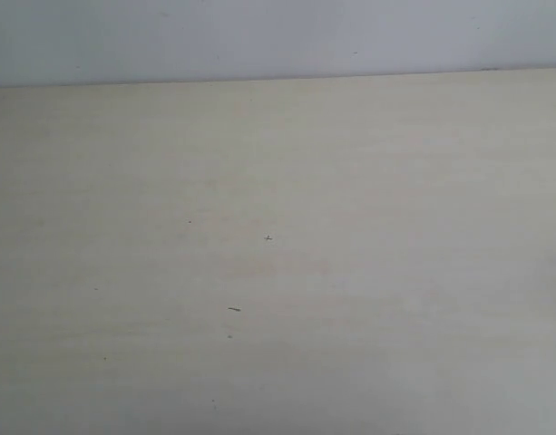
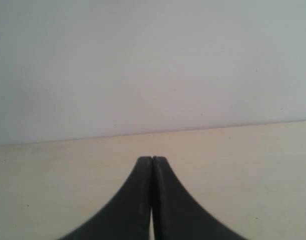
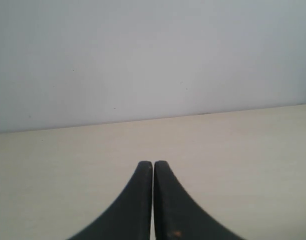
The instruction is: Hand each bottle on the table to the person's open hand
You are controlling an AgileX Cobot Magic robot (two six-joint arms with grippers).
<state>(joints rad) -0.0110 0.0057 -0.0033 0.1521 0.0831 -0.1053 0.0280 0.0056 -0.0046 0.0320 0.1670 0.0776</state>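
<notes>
Left gripper (image 2: pixel 152 160): black jaws pressed together, gripping nothing. Right gripper (image 3: pixel 153 164): jaws likewise closed tight, gripping nothing. The pale table (image 1: pixel 368 272) lies below and ahead of both grippers, running to a grey-white wall (image 1: pixel 259 36) beyond. A few dark specks (image 1: pixel 234 309) mark its surface.

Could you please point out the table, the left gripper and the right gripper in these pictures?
table (image 1: pixel 368 272): exterior view, bare middle of the top.
left gripper (image 2: pixel 152 160): left wrist view, where the closed fingertips meet.
right gripper (image 3: pixel 153 164): right wrist view, where the closed fingertips meet.
</notes>
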